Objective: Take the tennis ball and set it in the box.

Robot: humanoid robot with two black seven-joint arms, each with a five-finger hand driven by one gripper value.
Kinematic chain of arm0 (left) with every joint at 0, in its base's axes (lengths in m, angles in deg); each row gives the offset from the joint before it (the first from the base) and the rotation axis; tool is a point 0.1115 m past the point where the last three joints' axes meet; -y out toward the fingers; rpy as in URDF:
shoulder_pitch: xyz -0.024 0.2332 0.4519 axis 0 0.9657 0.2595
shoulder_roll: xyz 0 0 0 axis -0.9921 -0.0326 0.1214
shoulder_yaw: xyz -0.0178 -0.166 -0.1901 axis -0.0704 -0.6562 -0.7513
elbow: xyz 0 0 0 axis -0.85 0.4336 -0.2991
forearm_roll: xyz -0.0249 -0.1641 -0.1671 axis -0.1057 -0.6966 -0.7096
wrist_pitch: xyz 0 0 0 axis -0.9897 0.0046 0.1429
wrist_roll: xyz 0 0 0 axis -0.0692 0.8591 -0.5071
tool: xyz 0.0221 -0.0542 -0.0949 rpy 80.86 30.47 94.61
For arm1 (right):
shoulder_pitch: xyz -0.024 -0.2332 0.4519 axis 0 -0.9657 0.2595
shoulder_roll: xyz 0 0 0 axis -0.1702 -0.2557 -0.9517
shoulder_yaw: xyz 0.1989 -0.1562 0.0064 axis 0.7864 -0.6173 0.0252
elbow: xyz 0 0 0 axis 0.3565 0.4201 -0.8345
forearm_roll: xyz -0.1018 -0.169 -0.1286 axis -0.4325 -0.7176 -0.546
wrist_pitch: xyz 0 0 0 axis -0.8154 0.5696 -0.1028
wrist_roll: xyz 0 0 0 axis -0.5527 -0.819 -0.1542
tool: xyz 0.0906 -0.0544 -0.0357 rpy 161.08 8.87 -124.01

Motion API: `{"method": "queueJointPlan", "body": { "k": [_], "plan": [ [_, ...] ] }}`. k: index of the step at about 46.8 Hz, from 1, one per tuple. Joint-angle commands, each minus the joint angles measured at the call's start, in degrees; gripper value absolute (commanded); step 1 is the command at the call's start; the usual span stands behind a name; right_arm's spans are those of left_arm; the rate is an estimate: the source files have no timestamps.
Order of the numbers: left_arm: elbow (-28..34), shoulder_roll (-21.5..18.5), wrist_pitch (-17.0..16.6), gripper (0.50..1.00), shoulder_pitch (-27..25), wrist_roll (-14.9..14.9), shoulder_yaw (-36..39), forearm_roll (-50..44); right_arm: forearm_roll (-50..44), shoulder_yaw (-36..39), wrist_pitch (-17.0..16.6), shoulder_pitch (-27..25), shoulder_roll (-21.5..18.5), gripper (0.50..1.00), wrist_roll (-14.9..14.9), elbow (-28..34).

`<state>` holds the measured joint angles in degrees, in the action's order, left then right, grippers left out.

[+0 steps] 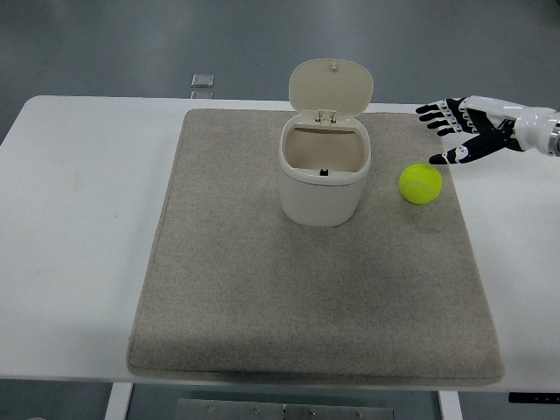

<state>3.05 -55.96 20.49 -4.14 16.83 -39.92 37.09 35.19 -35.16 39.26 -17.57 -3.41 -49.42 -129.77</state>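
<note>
Right hand [468,131] splayed, empty, just beyond the tennis ball [421,184] on the mat [262,306] beside the open box [325,179] — I'd fear a fingertip nudge rolling it off — before closing.

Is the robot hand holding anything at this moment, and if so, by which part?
Nothing is held. The right robot hand is open above and right of the tennis ball, which sits untouched on the mat.
</note>
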Motion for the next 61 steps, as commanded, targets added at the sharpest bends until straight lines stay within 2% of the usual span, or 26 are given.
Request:
{"method": "queueJointPlan", "body": {
  "k": [1,8,21,28,37,61],
  "plan": [
    [0.00,0.00,0.00,0.996,-0.01,0.00,0.00,-0.01,-3.84,-0.26,0.01,0.65,0.10,0.915,0.39,-0.65],
    [0.00,0.00,0.00,0.996,-0.01,0.00,0.00,-0.01,-10.78,-1.66,0.10,1.35,0.18,0.915,2.15,-1.44],
    [0.00,0.00,0.00,0.996,-0.01,0.00,0.00,0.08,-15.27,-1.84,0.62,1.27,-0.08,0.915,2.15,-1.53],
    [0.00,0.00,0.00,0.996,-0.01,0.00,0.00,-0.01,-18.96,-2.45,2.64,0.83,-0.61,0.913,2.15,-1.44],
    [0.00,0.00,0.00,0.996,-0.01,0.00,0.00,-0.01,-19.84,-5.27,6.95,0.47,-1.84,0.913,2.24,-1.44],
    [0.00,0.00,0.00,0.996,-0.01,0.00,0.00,-0.01,-20.02,-5.27,9.24,-1.55,-4.56,0.905,2.15,-1.44]
  ]
}}
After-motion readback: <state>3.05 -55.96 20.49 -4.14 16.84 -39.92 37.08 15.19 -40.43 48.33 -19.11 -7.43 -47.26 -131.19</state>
